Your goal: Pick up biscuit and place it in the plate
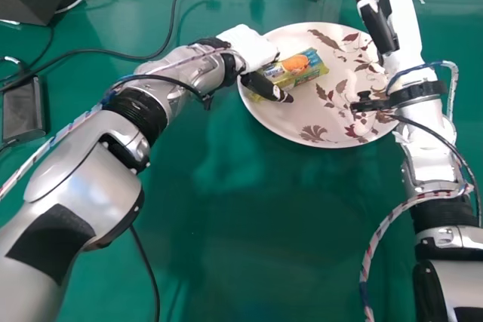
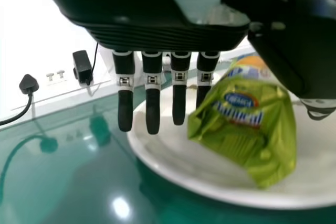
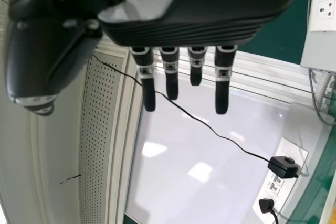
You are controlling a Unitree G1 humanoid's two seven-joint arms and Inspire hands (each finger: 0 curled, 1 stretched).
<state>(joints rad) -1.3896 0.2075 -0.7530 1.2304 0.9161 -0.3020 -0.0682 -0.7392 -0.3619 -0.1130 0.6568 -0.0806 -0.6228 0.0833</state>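
Biscuit packet (image 1: 303, 69) rests on the plate (image 1: 283, 120), between the left hand's (image 1: 250, 45) thumb and its straight, parted fingers, so the placing looks essentially done. What is left, I judge, is drawing that hand clear without dragging the wrapper; the right hand (image 1: 377, 26), fingers extended, is idle beyond the plate's right side.

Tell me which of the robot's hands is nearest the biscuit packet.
The left hand: its thumb is close beside the packet. The right hand is by the far-right rim of the plate.
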